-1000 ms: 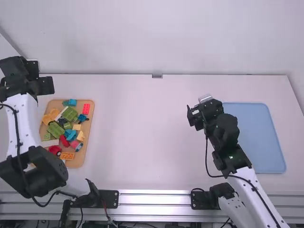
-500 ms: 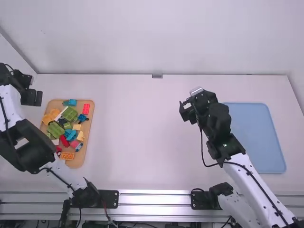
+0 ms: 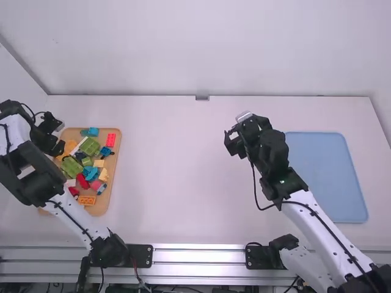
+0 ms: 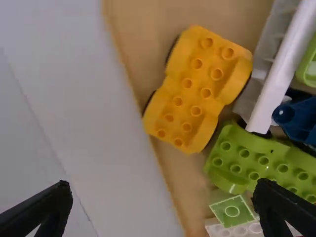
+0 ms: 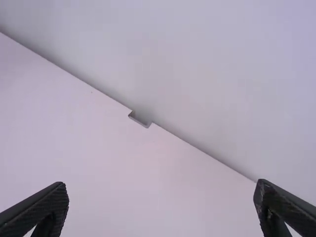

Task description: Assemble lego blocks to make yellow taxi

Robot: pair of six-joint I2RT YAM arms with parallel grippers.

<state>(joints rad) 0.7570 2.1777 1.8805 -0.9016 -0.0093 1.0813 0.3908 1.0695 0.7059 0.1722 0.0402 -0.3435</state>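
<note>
Left gripper (image 4: 164,200) just swung in to the edge of the wooden tray (image 3: 114,165), pincer spread, empty; probably lining up a first pick. Right gripper (image 5: 160,195) drifted toward mid-table, also spread, holding 0 blocks. Yellow car base (image 4: 195,91) sits in the tray, studs up, pinched-in middle, dark wheels peeking out, beside a green block (image 4: 261,165). Nothing built onto it.

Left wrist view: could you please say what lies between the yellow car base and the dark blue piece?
A long white piece, in the left wrist view.
</note>
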